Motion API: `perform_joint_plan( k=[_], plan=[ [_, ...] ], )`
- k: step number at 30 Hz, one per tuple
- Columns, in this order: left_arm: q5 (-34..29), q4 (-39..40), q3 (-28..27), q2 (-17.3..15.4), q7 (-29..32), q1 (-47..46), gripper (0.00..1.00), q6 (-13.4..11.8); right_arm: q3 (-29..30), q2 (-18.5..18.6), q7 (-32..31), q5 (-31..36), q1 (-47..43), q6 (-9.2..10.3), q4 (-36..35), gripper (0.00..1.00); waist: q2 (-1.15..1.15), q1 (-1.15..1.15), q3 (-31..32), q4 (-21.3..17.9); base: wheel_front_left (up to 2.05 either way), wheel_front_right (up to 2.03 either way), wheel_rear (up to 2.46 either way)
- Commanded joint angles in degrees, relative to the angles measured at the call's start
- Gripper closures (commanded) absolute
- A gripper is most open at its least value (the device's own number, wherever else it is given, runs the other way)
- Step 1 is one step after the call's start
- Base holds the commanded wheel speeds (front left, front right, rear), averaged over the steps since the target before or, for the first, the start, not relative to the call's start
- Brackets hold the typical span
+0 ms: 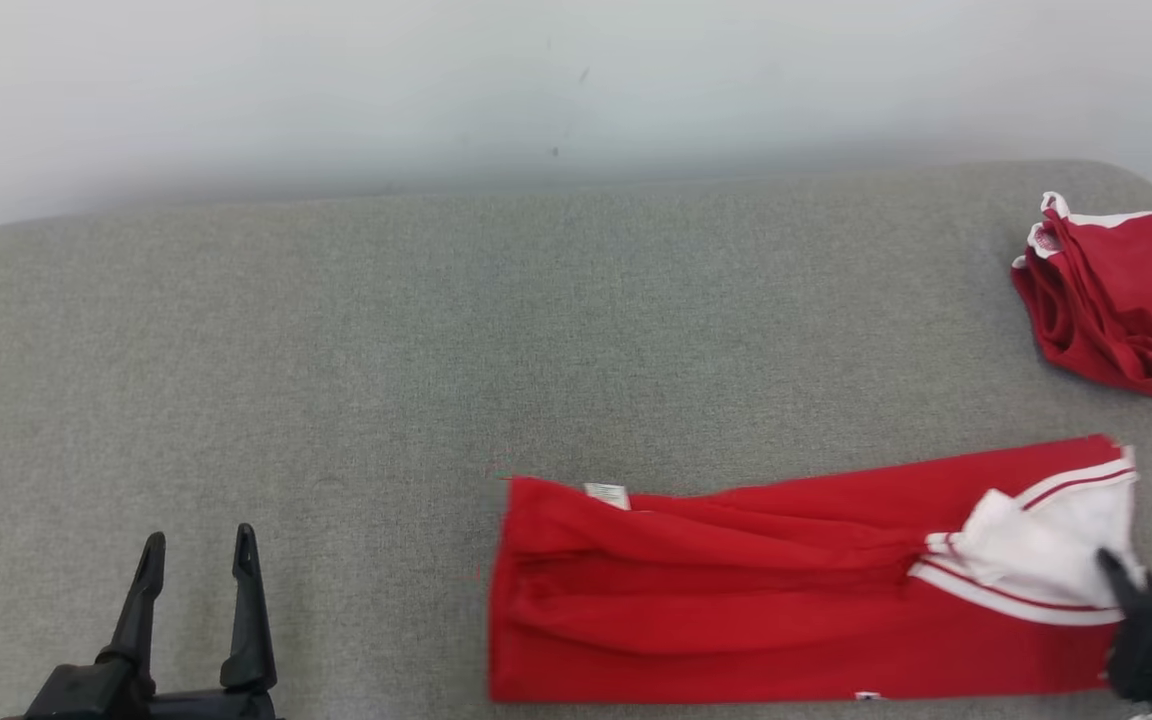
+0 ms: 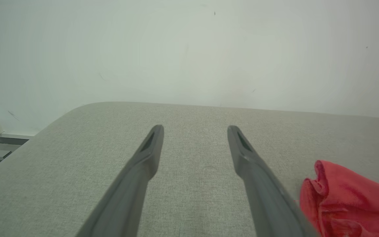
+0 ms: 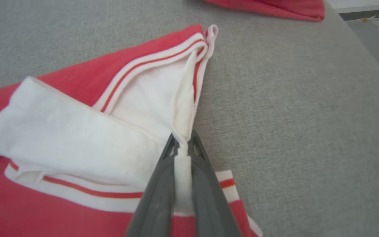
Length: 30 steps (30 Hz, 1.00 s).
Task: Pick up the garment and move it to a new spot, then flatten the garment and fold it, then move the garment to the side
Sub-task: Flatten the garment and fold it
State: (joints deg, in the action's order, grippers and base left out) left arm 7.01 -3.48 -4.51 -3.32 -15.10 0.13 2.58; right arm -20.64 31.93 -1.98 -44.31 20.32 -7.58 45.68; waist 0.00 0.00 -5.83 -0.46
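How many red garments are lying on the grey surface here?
2. The folded red jersey lies near the front right, its white sleeve pinched by the right gripper; a bunched red garment sits at the far right edge.

My left hand hangs low at my left, its two dark fingers spread wide and pointing forward, while my right hand reaches in from the lower right, fingers pinched tight on a white fold of the garment.
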Motion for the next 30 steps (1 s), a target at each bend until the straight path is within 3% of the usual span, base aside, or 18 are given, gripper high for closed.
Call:
perform_joint_plan(
  k=[1, 8, 14, 22, 30],
  plan=[
    [-0.30, 0.06, -0.46, 0.12, -0.04, 0.72, 0.00, 0.33, 0.64, 1.19, 0.84, -0.45, 1.08, 0.18, 0.49, 1.00, 0.00, 0.00, 0.54, -0.19, 0.00, 0.00, 0.00],
    [-0.06, -0.17, -1.26, 0.33, -0.03, 1.81, 0.00, 0.30, -0.23, 2.87, 1.69, -0.83, 1.27, 0.17, -1.27, 1.00, 0.00, 0.00, 1.47, -1.09, 0.00, 0.00, 0.00],
    [0.82, -0.46, -1.65, 0.43, -0.03, 2.88, 0.00, 0.16, -2.42, 1.70, 2.12, -1.36, -0.42, 0.17, -8.46, 1.00, 0.00, 0.00, 2.34, -2.48, 0.00, 0.00, 0.00],
    [1.55, -0.05, -0.62, 0.43, -0.03, 3.55, 0.00, -0.96, -4.91, -2.19, -0.86, -1.88, -4.62, 0.16, -24.32, 1.00, 0.00, 0.00, 3.09, -3.48, 0.00, 0.00, 0.00],
    [2.05, -1.05, -0.16, 0.41, -0.03, 2.94, 0.00, -0.43, -6.42, -9.71, -4.54, 0.85, -7.33, 0.16, -35.39, 1.00, 0.00, 0.00, 3.39, -1.64, 0.00, 0.00, 0.00]
  ],
)
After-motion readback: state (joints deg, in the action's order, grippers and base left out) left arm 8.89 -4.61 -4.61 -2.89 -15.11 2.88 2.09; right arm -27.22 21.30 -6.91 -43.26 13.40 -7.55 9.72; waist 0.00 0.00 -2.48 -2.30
